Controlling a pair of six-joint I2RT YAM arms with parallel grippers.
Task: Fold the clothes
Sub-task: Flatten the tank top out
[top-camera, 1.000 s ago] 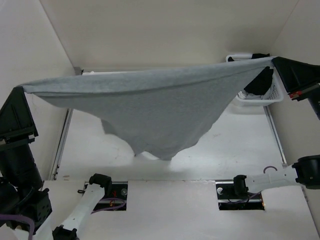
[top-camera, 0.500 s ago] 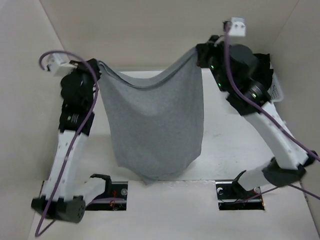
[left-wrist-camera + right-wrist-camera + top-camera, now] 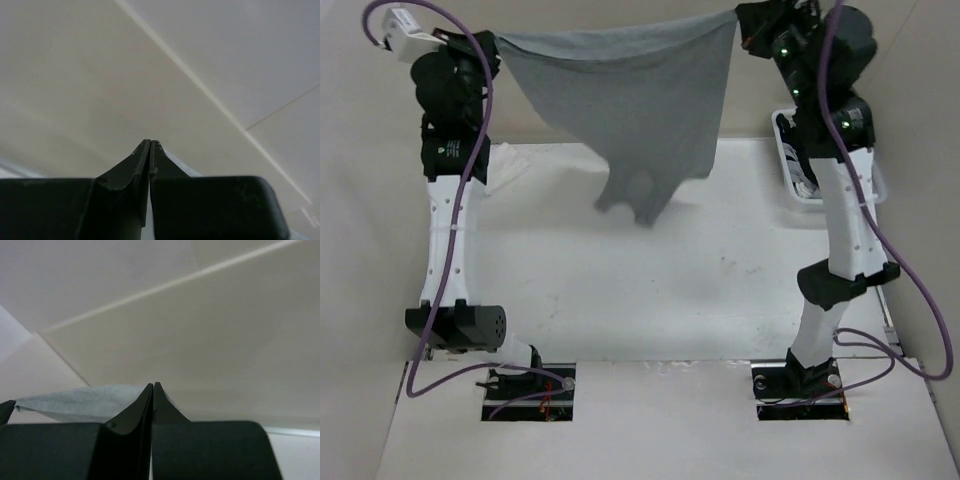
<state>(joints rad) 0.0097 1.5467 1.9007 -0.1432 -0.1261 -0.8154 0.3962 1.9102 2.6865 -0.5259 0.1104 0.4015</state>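
Over the white table (image 3: 640,300), both jaws clench corners of the hanging light-grey knit shirt (image 3: 630,90); I'd lower it evenly, kept taut.

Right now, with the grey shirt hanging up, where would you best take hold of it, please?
Grip the grey shirt at its two top corners, each from the outer side, as the left gripper and right gripper do: that edge spans between them and the body hangs free.
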